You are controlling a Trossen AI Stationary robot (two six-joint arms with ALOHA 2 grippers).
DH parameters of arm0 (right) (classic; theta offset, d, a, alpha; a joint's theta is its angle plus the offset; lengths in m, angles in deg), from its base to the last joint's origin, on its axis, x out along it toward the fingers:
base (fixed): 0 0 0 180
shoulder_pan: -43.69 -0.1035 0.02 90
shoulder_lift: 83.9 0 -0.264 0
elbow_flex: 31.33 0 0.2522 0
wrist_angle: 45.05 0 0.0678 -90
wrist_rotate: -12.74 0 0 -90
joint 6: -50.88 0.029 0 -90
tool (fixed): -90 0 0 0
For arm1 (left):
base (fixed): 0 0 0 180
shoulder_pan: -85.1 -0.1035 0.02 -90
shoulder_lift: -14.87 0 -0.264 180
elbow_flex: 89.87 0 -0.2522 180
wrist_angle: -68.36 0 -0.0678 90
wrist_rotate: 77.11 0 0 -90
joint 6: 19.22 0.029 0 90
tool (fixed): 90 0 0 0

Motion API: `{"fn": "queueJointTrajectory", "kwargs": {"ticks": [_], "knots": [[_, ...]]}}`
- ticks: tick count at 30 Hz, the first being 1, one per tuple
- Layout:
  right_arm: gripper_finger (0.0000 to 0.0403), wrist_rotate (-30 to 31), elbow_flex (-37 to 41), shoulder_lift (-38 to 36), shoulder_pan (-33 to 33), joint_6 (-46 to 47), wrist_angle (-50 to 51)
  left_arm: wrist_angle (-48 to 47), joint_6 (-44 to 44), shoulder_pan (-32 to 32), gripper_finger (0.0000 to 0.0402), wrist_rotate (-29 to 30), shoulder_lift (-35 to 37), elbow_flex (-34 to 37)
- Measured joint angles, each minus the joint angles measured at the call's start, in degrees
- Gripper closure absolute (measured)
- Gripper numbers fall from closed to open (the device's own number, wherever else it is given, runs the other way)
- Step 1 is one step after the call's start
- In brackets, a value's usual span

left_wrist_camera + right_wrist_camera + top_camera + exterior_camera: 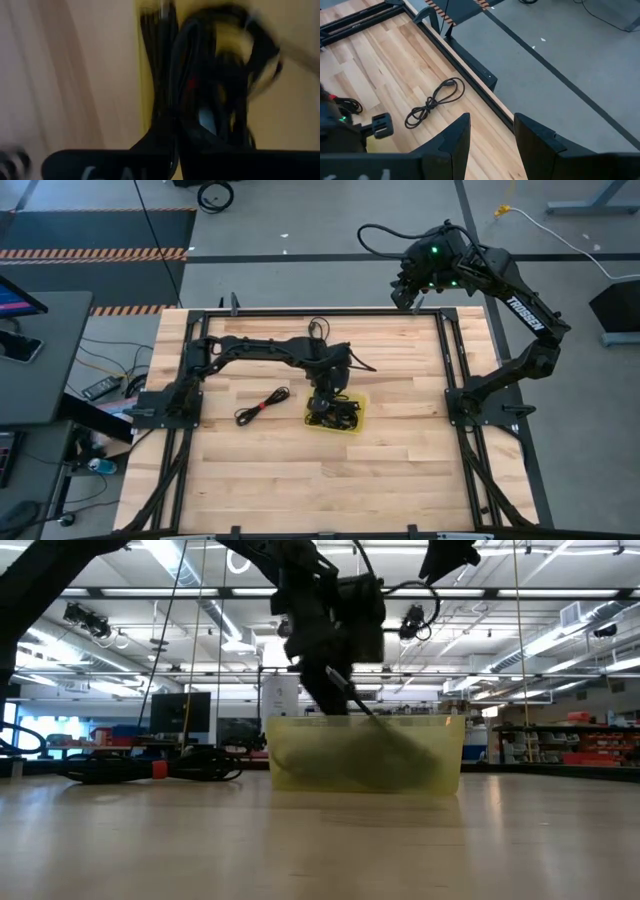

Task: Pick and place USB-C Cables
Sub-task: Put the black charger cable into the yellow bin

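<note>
Light butcher-block wooden table (400, 380), framed by black rails (455, 360) along the edges. Yellow translucent bin (358, 408) near table centre, holding a tangle of black USB-C cables (335, 416). One loose USB-C cable (262, 405) flat on the wood just left of the bin, red around the middle. Another loose cable (434, 102) flat on the wood by the far edge rail, well apart from the bin.

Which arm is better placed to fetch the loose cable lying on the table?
Left. Its tool sits over the yellow bin, right beside the loose cable. The right tool hangs beyond the table's far edge.
</note>
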Motion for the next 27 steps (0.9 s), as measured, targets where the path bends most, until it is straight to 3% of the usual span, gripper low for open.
{"fn": "queueJointTrajectory", "kwargs": {"ticks": [14, 21, 27], "knots": [[0.0245, 0.0, 0.0, 0.0, 0.1, -2.6, -0.4, -2.5, -1.8, -0.3, 0.0390, 1.1, -2.2, 0.0], [0.0245, 0.0, 0.0, 0.0, 0.1, -2.8, -0.3, -1.6, -5.0, -0.3, 0.0316, 1.2, -2.2, -0.8], [0.0245, 0.0, 0.0, 0.0, 0.1, -3.3, -0.3, -6.8, -9.3, -0.3, 0.0268, 1.3, -2.2, -7.8]]}}
